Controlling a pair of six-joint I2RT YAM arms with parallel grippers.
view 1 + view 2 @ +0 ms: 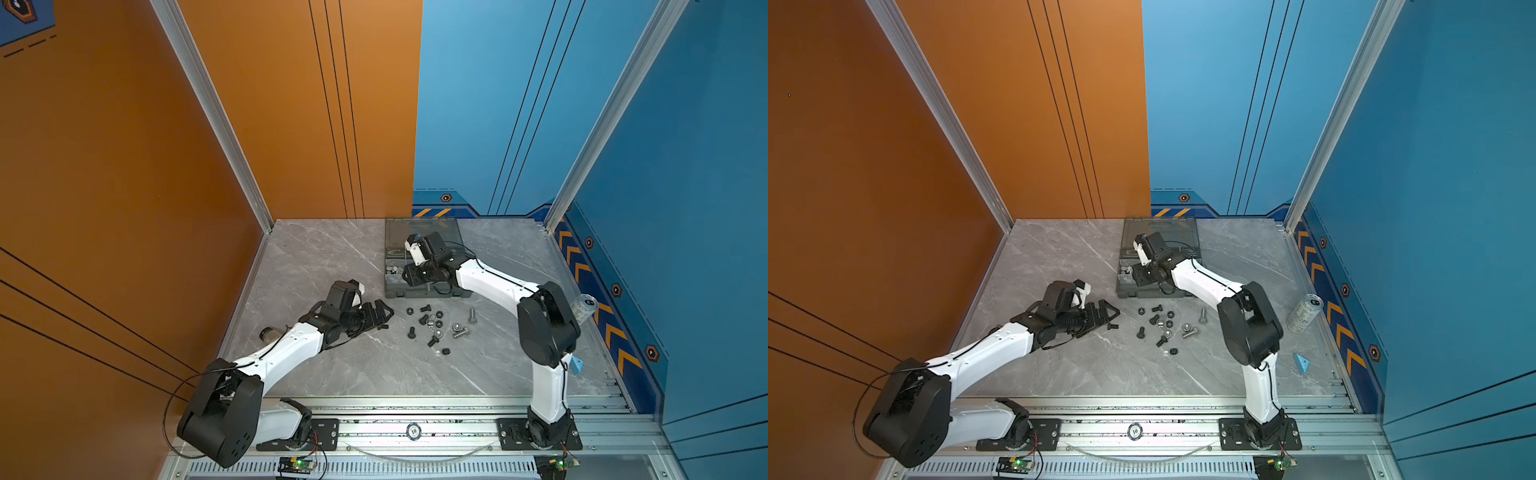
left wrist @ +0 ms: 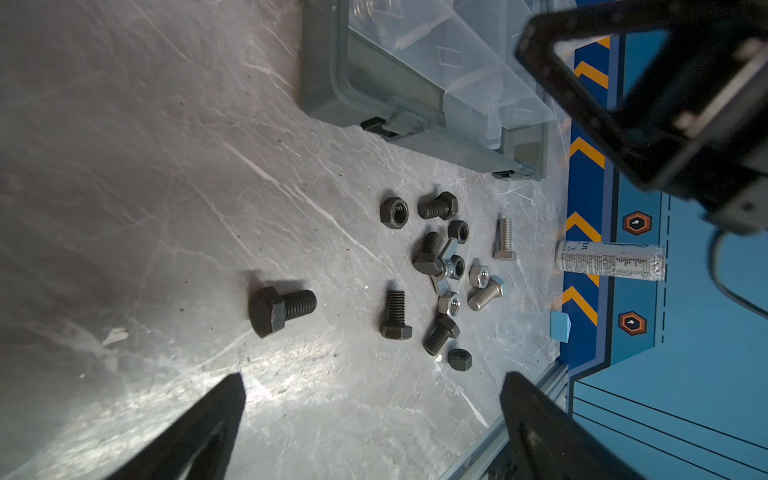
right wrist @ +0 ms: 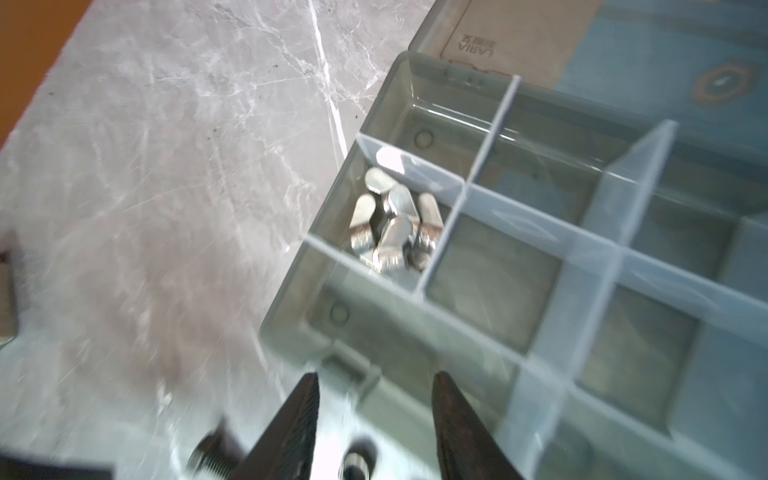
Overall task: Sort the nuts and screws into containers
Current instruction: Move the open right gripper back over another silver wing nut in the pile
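Spread wide, the left gripper hovers beside a lone black screw lying flat, long axis left-to-right, shank pointing at the loose screws and nuts, while the right gripper, jaws partly parted and empty, hangs over the organizer box near its silver wing nuts.

Grey marble tabletop under my arms. On it: organizer box at the far middle, lid open; screws and nuts loose just in front of it; one black screw apart, left of them; drink can near the right edge; blue wedge nearer the front.
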